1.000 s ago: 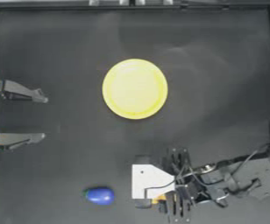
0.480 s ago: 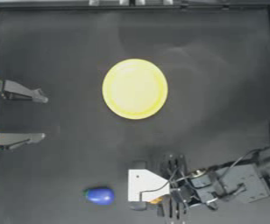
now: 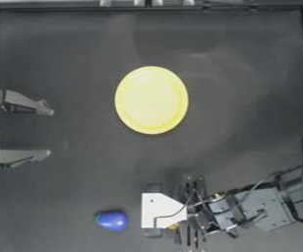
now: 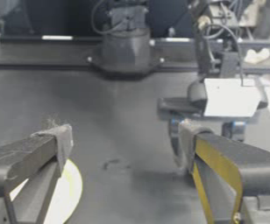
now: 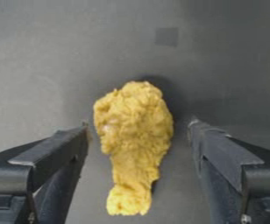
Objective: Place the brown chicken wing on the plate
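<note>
The brown chicken wing point(image 5: 134, 140) lies on the dark table between the fingers of my right gripper point(image 5: 138, 127), which is open and straddles it without touching. In the top view the right gripper point(image 3: 152, 210) is low near the table's front edge, and its white block hides nearly all of the wing. The yellow plate point(image 3: 151, 100) sits empty at the table's middle, far from the wing. My left gripper point(image 3: 45, 131) is parked open at the left edge, and the plate's rim point(image 4: 69, 192) shows between its fingers.
A small blue object with a green tip point(image 3: 111, 220) lies just left of the right gripper. The right arm's cables point(image 3: 272, 197) trail toward the lower right. A raised border point(image 3: 147, 6) runs along the table's far edge.
The right gripper has slid a little left and toward the front edge, closing in around the wing. The left arm, plate and blue object have not moved.
</note>
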